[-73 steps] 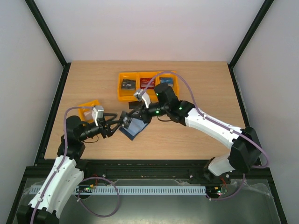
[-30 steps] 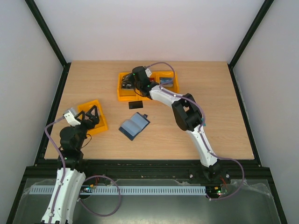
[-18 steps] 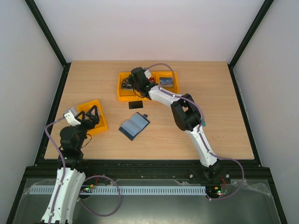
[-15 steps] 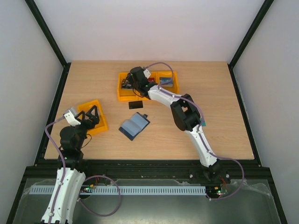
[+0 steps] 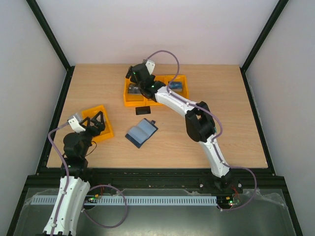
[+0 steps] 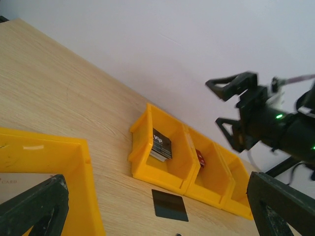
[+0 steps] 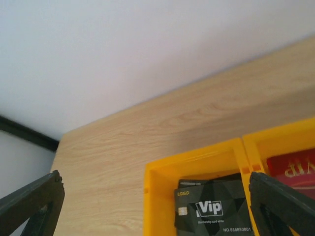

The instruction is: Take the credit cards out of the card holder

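From above, your right arm reaches across to the far left end of the bin row (image 5: 129, 102). The right gripper (image 5: 132, 73) hangs over that end, fingers spread and holding nothing. Your left gripper (image 5: 97, 121) hovers over the small bin (image 5: 107, 132) on the left of the table (image 5: 206, 98), its fingers also spread and empty. The holder (image 5: 141, 132) lies opened on the wood near the middle, apart from both grippers. A black card (image 5: 143, 110) lies flat between the holder and the bin row, just in front of the row.

On your left wrist camera, the two fingers sit at the lower corners, wide apart, with nothing between them. A pale card (image 6: 19, 179) lies in the small bin. Farther off, a VIP card (image 6: 161, 145) sits in the row's left compartment and a red card (image 6: 201, 157) in the next. The right gripper shows above the row, jaws wide.

On your right wrist camera, the fingers stand wide at the lower corners, empty. The VIP card and the edge of the red card show between them.
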`<state>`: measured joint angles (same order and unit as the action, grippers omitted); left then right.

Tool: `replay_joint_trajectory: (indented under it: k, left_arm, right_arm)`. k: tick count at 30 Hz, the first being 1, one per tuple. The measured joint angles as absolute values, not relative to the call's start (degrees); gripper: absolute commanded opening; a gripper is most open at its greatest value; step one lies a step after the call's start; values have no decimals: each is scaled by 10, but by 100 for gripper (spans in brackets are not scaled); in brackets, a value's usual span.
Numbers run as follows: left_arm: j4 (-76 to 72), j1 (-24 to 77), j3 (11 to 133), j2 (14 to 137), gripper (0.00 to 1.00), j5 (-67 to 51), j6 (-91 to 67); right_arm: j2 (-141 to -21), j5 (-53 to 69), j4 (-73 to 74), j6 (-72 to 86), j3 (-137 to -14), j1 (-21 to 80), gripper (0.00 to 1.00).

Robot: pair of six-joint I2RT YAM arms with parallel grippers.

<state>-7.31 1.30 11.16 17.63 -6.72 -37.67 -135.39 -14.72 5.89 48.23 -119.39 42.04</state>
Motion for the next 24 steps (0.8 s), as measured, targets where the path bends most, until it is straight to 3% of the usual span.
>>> replay_joint_trajectory:
  k: [8, 11, 21, 24]
  left_arm:
    - [-90, 18, 111, 206, 99, -187, -467]
    - [-82, 46, 113, 260, 100, -221, -494]
    - [-88, 157, 110, 483, 99, -238, -542]
    - [-100, 189, 108, 521, 99, -232, -542]
  right_arm:
    - [-1155, -16, 100, 287, -1039, 428, 95]
    - [-1088, 14, 127, 251, -930, 435, 86]
    - [-1061, 117, 157, 249, -651, 458, 70]
    - [-1061, 138, 138, 251, -624, 458, 57]
